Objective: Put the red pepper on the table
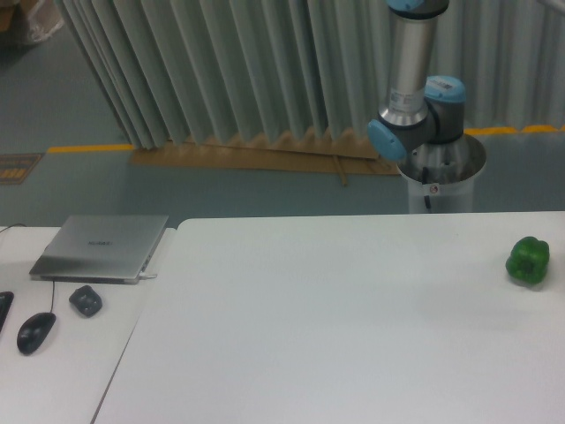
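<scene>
The red pepper is out of view. The large white table (335, 327) fills the lower right of the frame. Behind its far edge stands the arm's base and lower joints (419, 115), with the silver upper link rising out of the top of the frame. The gripper itself is outside the picture, so its state does not show.
A green bell pepper (528, 260) sits on the table near the right edge. To the left, a narrower white desk (62, 371) carries a closed laptop (100, 247), a black mouse (35, 332) and a small dark object (86, 300). Grey pleated curtains hang behind.
</scene>
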You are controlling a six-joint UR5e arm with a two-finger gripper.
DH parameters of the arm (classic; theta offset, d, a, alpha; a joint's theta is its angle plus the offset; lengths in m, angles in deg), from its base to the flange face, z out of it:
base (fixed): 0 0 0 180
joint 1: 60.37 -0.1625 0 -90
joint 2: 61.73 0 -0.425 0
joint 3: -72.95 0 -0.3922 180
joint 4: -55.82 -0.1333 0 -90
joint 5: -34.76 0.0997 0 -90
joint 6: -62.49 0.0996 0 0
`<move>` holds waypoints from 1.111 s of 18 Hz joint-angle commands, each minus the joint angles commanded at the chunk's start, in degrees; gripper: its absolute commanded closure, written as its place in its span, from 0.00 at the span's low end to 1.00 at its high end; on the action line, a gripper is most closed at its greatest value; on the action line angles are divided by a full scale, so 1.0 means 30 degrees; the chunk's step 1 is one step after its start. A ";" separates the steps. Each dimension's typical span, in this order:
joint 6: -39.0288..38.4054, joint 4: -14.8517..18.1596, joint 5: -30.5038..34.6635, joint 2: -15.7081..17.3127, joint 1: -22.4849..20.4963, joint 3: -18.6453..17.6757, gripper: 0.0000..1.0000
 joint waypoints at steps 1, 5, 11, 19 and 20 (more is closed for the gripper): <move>-0.0197 -0.0116 -0.0204 -0.0059 -0.0234 0.0204 0.00; -0.2775 -0.1810 -0.2047 -0.0966 -0.0530 0.1143 0.00; -0.5648 -0.4654 -0.2024 -0.2750 -0.0266 0.1669 0.00; -0.6410 -0.5771 -0.0030 -0.5128 -0.0442 0.2929 0.00; -0.6410 -0.5742 -0.0001 -0.5128 -0.0442 0.2960 0.00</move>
